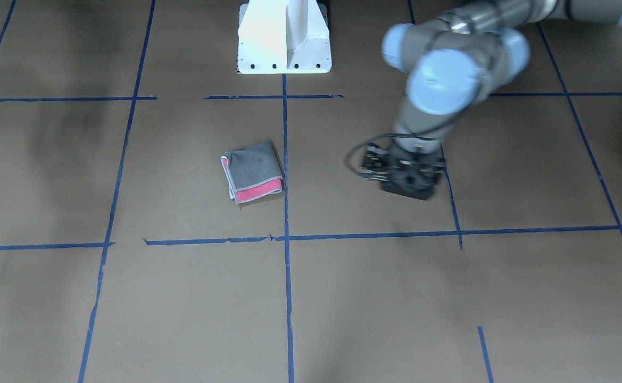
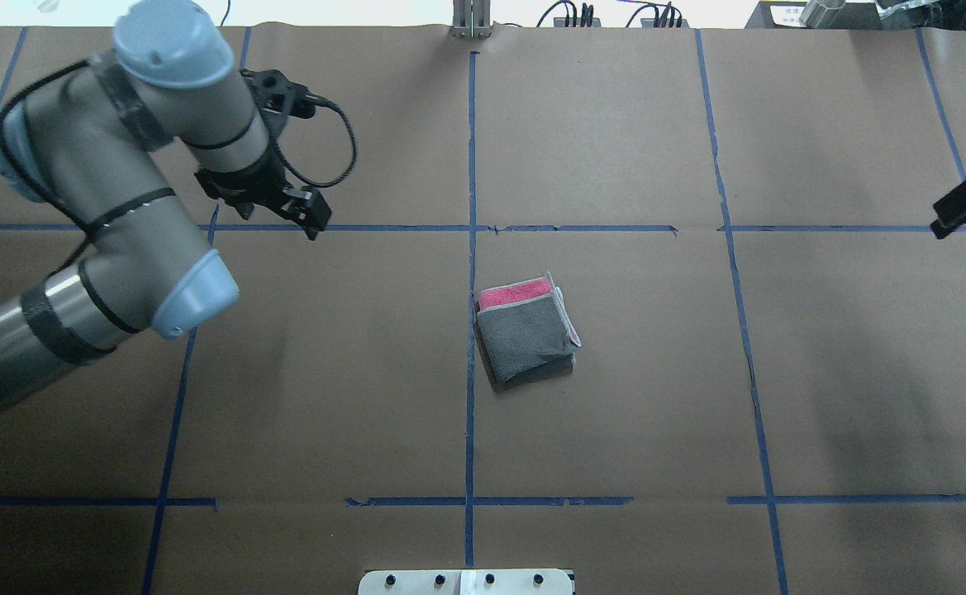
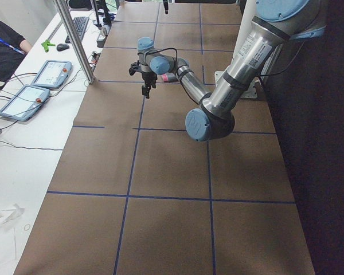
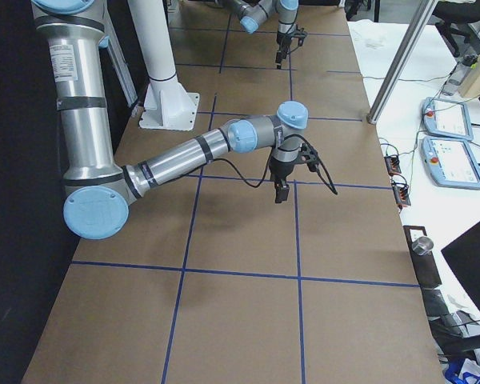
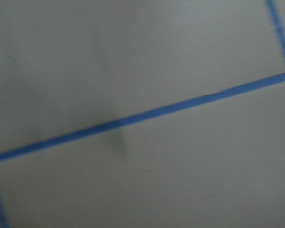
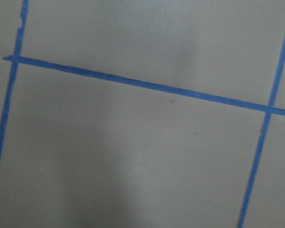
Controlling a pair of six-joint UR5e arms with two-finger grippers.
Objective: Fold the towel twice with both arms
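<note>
The towel (image 2: pixel 524 330) lies folded into a small square at the table's middle, grey face up with a pink strip along one edge; it also shows in the front-facing view (image 1: pixel 252 173). My left gripper (image 2: pixel 311 221) hangs over bare table well off to the towel's left, empty, its fingers wide open. It also shows from above in the front-facing view (image 1: pixel 407 183). My right gripper (image 2: pixel 949 216) is at the far right edge, far from the towel, empty and wide open, though the right side view (image 4: pixel 281 194) shows it as one narrow tip. Both wrist views show only table and tape.
Blue tape lines (image 2: pixel 471 248) divide the brown table into squares. The white pedestal base (image 1: pixel 284 42) stands at the robot's side. Tablets and cables (image 3: pixel 40 86) lie on a side bench beyond the table's far edge.
</note>
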